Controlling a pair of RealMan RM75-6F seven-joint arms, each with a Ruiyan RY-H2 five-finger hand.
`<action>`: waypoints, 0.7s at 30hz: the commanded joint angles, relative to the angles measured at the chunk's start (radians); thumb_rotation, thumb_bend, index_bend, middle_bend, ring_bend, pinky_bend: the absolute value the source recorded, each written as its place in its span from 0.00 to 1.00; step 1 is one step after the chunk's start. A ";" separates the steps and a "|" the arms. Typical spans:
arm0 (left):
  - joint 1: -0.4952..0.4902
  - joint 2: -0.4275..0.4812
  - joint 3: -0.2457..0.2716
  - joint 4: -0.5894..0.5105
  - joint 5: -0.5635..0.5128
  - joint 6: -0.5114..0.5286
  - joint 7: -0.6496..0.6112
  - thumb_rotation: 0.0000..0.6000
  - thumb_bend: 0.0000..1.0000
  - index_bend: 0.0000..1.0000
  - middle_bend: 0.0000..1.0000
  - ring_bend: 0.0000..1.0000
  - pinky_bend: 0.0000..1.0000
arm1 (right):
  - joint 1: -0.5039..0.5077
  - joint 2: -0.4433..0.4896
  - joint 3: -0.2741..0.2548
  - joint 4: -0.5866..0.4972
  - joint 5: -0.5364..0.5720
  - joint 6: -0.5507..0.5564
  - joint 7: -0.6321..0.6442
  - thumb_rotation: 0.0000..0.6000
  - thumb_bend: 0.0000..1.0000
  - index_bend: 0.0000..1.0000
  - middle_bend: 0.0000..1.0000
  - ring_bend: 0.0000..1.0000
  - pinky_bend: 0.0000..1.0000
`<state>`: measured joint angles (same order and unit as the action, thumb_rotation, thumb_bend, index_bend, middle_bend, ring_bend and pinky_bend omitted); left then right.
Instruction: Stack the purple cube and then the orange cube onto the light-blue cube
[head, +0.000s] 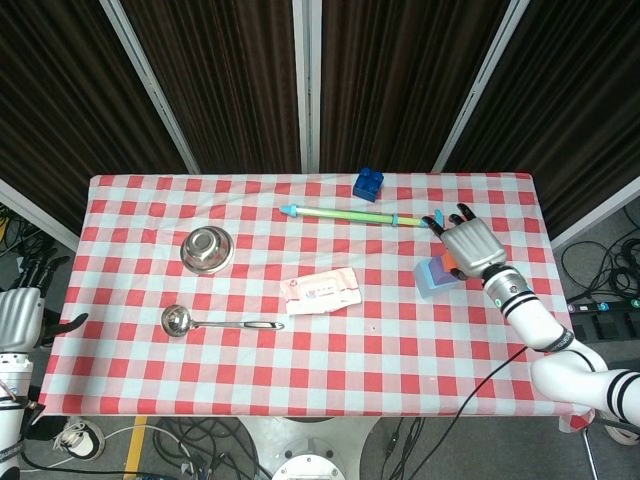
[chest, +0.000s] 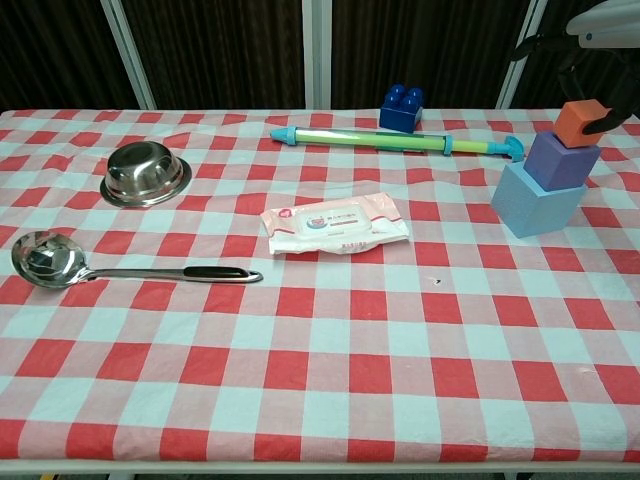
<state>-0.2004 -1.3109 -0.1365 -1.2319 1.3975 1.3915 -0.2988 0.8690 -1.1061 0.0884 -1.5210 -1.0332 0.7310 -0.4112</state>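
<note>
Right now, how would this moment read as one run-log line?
stack: orange cube on purple cube on light-blue cube | right robot hand: at orange cube, release unclear | left robot hand: off-table, idle

Checked table (chest: 330, 390) bears bowl (chest: 146, 173), ladle (chest: 60, 261), wipes (chest: 334, 223).

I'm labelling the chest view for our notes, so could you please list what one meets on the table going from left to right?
Ladle → steel bowl → wet-wipes pack → blue toy brick → cube stack: light-blue cube, purple cube, orange cube on top, right hand over it.
</note>
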 joint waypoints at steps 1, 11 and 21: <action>0.000 0.000 0.000 0.001 0.001 0.000 0.000 1.00 0.06 0.22 0.20 0.14 0.31 | 0.000 0.000 -0.002 0.001 0.001 -0.001 0.000 1.00 0.14 0.00 0.51 0.18 0.07; 0.000 0.000 -0.001 0.002 -0.003 -0.003 -0.004 1.00 0.06 0.22 0.20 0.14 0.31 | 0.005 -0.007 -0.002 0.006 -0.002 0.003 -0.001 1.00 0.08 0.00 0.45 0.17 0.07; 0.001 0.004 -0.003 -0.001 -0.002 0.001 -0.010 1.00 0.06 0.22 0.20 0.14 0.31 | -0.002 0.032 0.014 -0.045 -0.033 0.020 0.038 1.00 0.01 0.00 0.33 0.07 0.05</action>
<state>-0.1997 -1.3072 -0.1399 -1.2331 1.3953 1.3925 -0.3085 0.8705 -1.0831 0.0959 -1.5542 -1.0595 0.7411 -0.3821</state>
